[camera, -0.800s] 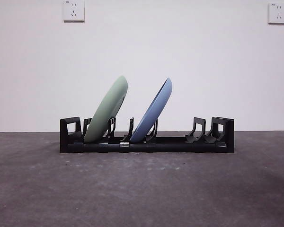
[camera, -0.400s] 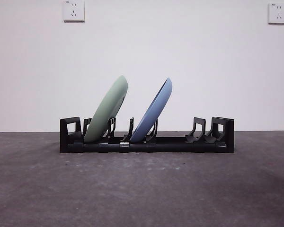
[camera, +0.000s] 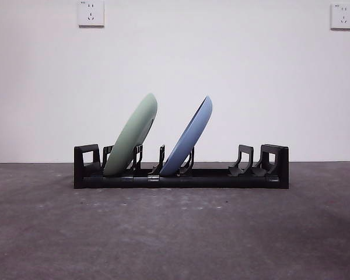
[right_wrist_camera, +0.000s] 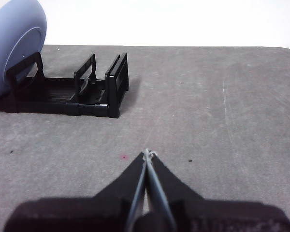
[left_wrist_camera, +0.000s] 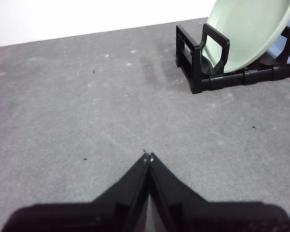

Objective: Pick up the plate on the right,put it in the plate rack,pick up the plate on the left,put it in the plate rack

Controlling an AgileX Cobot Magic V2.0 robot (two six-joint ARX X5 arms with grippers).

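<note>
Plate rack: the plate rack (camera: 181, 169) sits on the grey table (camera: 175, 233) in the middle of the front view, long axis running across the picture, boxy ends at both sides.
Green plate: the green plate (camera: 131, 135) stands in the rack's left-hand slots, lower edge down among the prongs next to the left boxy end, top leaning toward the right of the front view.
Blue plate: the blue plate (camera: 188, 137) stands in the slots just right of the rack's middle, tilted the same way as the green one; the two are apart, with one prong between their bases.
Free slots: the prongs at the rack's right end hold nothing.
Left gripper: the left gripper (left_wrist_camera: 149, 157) has its jaws pressed together tip to tip, nothing between them. It hangs over bare table. The rack's green-plate end (left_wrist_camera: 198, 63) lies ahead of it and off to one side, well apart from the tips; the green plate (left_wrist_camera: 246, 34) shows there too.
Right gripper: the right gripper (right_wrist_camera: 148, 153) is likewise clenched on nothing, tips meeting. The rack's open end (right_wrist_camera: 113, 84) is ahead and to one side, well apart; the blue plate (right_wrist_camera: 14, 46) is farther along the rack.
Arms in front view: neither shows.
Wall: two white sockets (camera: 91, 13) high on the wall behind.
</note>
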